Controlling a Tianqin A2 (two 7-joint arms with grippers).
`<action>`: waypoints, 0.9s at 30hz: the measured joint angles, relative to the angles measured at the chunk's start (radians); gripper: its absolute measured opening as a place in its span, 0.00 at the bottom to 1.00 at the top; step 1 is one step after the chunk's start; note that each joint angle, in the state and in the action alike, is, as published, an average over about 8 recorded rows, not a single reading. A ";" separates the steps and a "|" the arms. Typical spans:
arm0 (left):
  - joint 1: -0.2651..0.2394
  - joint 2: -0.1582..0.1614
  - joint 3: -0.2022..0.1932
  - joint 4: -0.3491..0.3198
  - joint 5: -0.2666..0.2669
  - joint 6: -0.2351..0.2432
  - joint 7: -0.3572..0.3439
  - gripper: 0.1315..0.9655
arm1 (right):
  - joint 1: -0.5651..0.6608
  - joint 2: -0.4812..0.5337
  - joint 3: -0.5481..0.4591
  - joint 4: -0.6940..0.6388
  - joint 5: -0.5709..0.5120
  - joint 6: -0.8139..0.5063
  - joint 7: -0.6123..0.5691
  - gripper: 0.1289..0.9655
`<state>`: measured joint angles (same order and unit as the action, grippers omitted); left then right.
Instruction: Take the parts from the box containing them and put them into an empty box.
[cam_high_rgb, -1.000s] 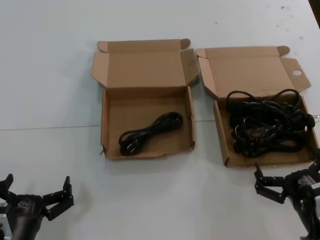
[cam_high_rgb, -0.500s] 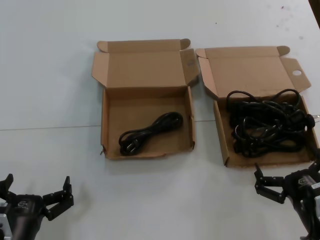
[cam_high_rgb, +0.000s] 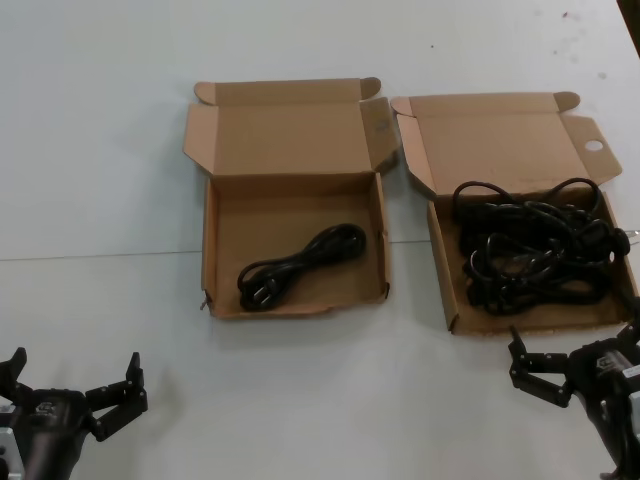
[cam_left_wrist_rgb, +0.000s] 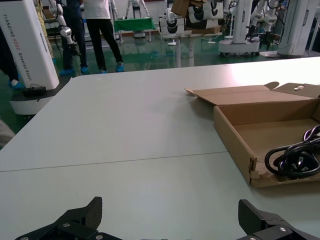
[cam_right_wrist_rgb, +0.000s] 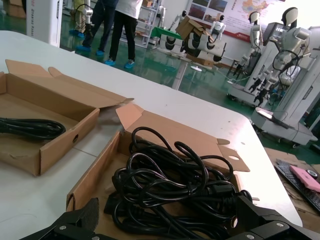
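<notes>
The box with the round-holed flap (cam_high_rgb: 440, 262) sits at the right and holds a tangled pile of black power cables (cam_high_rgb: 530, 245). The box with the ragged front wall (cam_high_rgb: 212, 250) sits left of it and holds one looped black cable (cam_high_rgb: 300, 265). My right gripper (cam_high_rgb: 575, 338) is open and empty, low over the table just in front of the holed box; in the right wrist view the pile (cam_right_wrist_rgb: 175, 185) lies between and beyond its fingers, gripper (cam_right_wrist_rgb: 168, 205). My left gripper (cam_high_rgb: 72, 366) is open and empty at the near left, gripper (cam_left_wrist_rgb: 170, 207).
Both lids stand open toward the far side, with side flaps spread. The white table (cam_high_rgb: 300, 390) has a seam line running across under the boxes. The left wrist view shows the ragged box's corner (cam_left_wrist_rgb: 235, 145). People and other robots stand beyond the table's far edge.
</notes>
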<state>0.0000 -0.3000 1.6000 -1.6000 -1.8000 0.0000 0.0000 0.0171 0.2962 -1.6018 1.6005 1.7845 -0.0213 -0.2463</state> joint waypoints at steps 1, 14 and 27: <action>0.000 0.000 0.000 0.000 0.000 0.000 0.000 1.00 | 0.000 0.000 0.000 0.000 0.000 0.000 0.000 1.00; 0.000 0.000 0.000 0.000 0.000 0.000 0.000 1.00 | 0.000 0.000 0.000 0.000 0.000 0.000 0.000 1.00; 0.000 0.000 0.000 0.000 0.000 0.000 0.000 1.00 | 0.000 0.000 0.000 0.000 0.000 0.000 0.000 1.00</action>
<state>0.0000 -0.3000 1.6000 -1.6000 -1.8000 0.0000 0.0000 0.0171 0.2962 -1.6018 1.6005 1.7845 -0.0213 -0.2463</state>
